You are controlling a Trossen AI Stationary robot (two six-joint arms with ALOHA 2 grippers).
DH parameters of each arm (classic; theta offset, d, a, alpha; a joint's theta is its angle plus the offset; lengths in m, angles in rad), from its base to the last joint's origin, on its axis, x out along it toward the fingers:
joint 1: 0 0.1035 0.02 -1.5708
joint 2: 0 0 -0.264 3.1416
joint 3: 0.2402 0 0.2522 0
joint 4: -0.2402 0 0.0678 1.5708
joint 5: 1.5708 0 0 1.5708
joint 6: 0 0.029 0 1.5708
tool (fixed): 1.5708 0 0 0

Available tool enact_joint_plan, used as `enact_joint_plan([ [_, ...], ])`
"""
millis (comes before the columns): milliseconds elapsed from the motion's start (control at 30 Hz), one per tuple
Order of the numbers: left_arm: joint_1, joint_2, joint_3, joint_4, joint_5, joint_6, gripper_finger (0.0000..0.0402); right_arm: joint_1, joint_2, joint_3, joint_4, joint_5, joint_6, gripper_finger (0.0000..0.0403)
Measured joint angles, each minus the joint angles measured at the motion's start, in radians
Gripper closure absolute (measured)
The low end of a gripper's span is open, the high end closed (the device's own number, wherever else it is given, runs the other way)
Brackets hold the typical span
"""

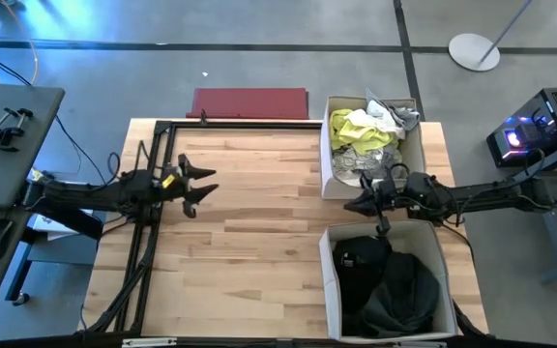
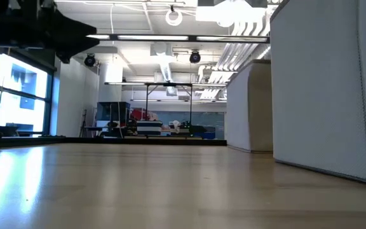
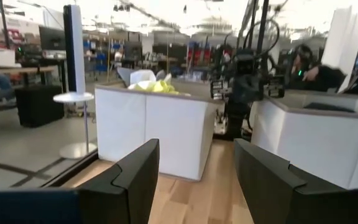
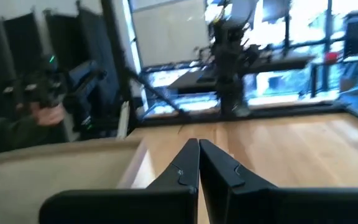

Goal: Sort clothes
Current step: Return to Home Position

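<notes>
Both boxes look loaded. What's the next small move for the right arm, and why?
Probably draw the right pincer back toward its base. It sits shut and empty between the top box with light clothes and the bottom box with dark clothes; nothing shows left to sort. The left pincer waits open at the left of the table.

— What's out past the left gripper point(image 1: 206, 183)?
— Grey floor point(image 1: 259, 68) crossed by dark lines, and a white stand base point(image 1: 475, 50) well away from the right gripper point(image 1: 349, 205).
— And the room?
— Windows point(image 2: 18, 89) on one side, strip lights point(image 2: 164, 37) overhead, and a grey desk point(image 1: 8, 135) behind the left gripper.
</notes>
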Motion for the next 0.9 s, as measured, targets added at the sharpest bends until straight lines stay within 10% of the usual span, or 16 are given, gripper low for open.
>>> enact_joint_plan([
  [900, 0.048, -0.189, -0.044, -0.352, 0.071, 0.065, 0.0206, 0.009, 0.076, 0.005, 0.008, -0.032, -0.071, 0.0403],
])
